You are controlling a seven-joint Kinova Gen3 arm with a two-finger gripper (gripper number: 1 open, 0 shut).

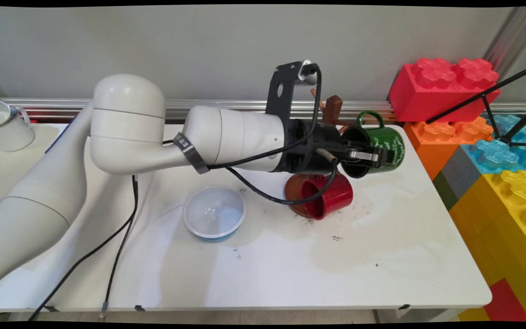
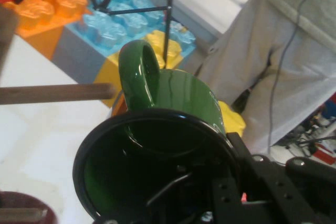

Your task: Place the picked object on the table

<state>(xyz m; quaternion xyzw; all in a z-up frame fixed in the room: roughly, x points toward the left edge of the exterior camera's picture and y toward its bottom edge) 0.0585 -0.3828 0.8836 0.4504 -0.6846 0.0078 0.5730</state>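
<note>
My gripper is shut on the rim of a green mug, which it holds on its side above the table with the mouth towards the arm and the handle up. In the hand view one finger lies outside the green mug wall and the other reaches inside it. A wooden mug tree stands just behind the mug; one of its pegs points at the handle, a little short of it. A red mug hangs by its handle from the tree, over its brown base, below the gripper.
A clear bowl with a blue bottom sits on the white table, left of the red mug. A white mug stands far left. Big toy bricks and black tripod legs crowd the right edge. A person in grey stands beyond.
</note>
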